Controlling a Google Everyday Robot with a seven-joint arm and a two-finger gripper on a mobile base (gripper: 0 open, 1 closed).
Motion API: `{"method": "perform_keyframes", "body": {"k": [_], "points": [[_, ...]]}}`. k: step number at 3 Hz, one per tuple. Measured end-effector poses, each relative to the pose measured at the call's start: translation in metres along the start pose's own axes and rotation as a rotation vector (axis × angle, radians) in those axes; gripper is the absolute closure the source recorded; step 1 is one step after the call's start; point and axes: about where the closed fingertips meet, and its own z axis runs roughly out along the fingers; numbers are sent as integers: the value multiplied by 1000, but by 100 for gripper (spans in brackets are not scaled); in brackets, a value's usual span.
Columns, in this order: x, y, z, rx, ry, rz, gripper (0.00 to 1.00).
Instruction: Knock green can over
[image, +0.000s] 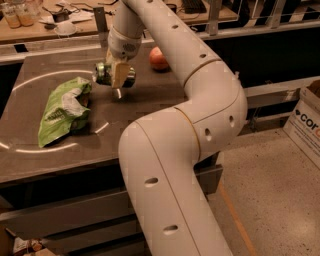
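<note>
The green can (129, 78) is dark green with a silver rim facing left. It appears to be held on its side just above the dark table (150, 115), just right of the snack bag. My gripper (118, 86) is directly in front of the can, hides its middle and touches it. The gripper's tip reaches down close to the table top. The arm comes down from the upper middle of the view.
A light green and white snack bag (62, 110) lies at the left of the table. A red apple (159, 59) sits behind and right of the can. A cardboard box (306, 120) stands on the floor at the right. A cluttered wooden bench (45, 27) runs behind.
</note>
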Motion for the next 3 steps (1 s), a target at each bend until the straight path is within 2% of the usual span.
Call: {"method": "perform_keyframes", "body": {"k": [2, 3], "points": [[19, 4, 14, -29, -13, 55, 4], [26, 5, 15, -33, -14, 78, 0]]}}
